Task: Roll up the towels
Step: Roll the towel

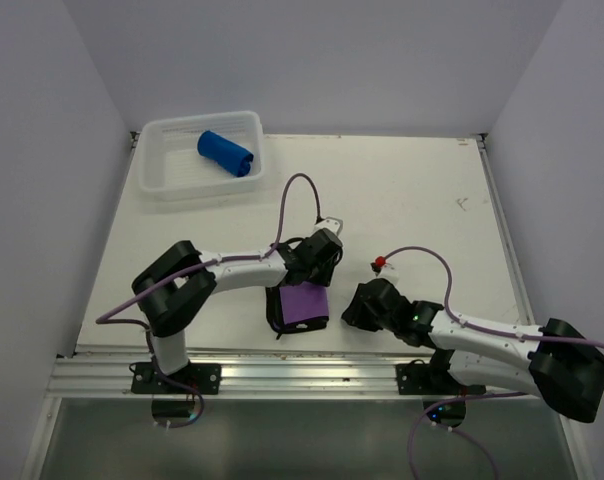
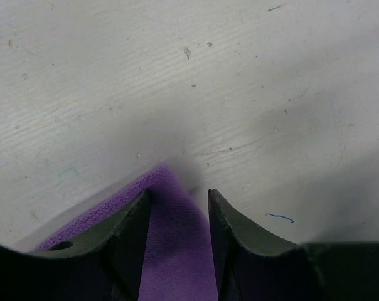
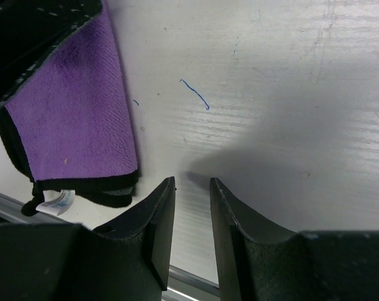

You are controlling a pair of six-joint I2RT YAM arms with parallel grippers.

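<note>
The royal blue towel lies rolled up inside the white basket at the back left. The light purple towel with a dark edge lies folded flat near the table's front edge. My left gripper stands over its far end. In the left wrist view the jaws of the left gripper are apart astride a corner of the purple towel, open. My right gripper sits just right of the towel, low over bare table. Its view shows the right gripper open and empty, with the purple towel to its left.
A white label sticks out of the purple towel's near corner. The metal front rail runs close in front of that towel. White walls stand on three sides. A red-tipped cable end hangs above the right arm.
</note>
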